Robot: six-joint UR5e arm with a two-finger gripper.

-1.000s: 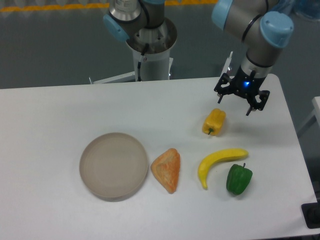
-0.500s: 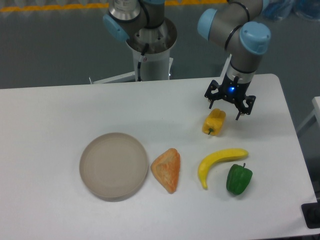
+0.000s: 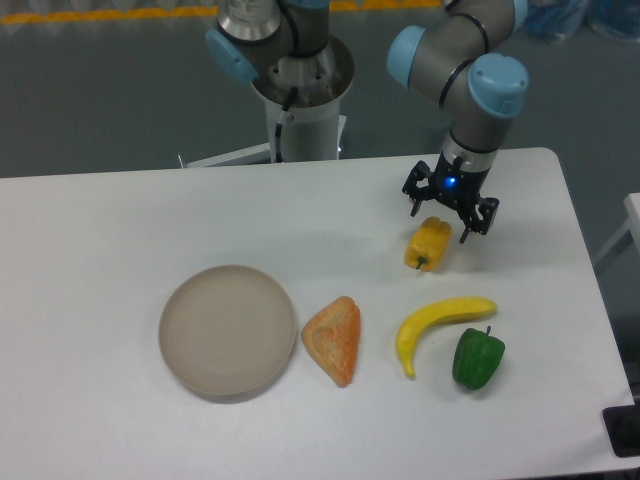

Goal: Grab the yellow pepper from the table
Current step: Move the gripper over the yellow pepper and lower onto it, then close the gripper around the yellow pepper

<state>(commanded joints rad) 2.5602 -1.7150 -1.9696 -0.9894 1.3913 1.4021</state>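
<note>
The yellow pepper (image 3: 428, 245) lies on the white table (image 3: 130, 220) at the right, its green stem pointing toward the front. My gripper (image 3: 439, 226) hangs open just above the pepper's far end, one fingertip left of it and one right of it. It holds nothing. The pepper is fully in view.
A yellow banana (image 3: 438, 326) and a green pepper (image 3: 478, 358) lie in front of the yellow pepper. An orange wedge-shaped piece (image 3: 335, 340) and a round grey plate (image 3: 228, 331) lie to the left. The arm's base (image 3: 300, 100) stands behind the table.
My gripper has moved left and lower, from behind and right of the yellow pepper to straddling its far end. The objects have not moved.
</note>
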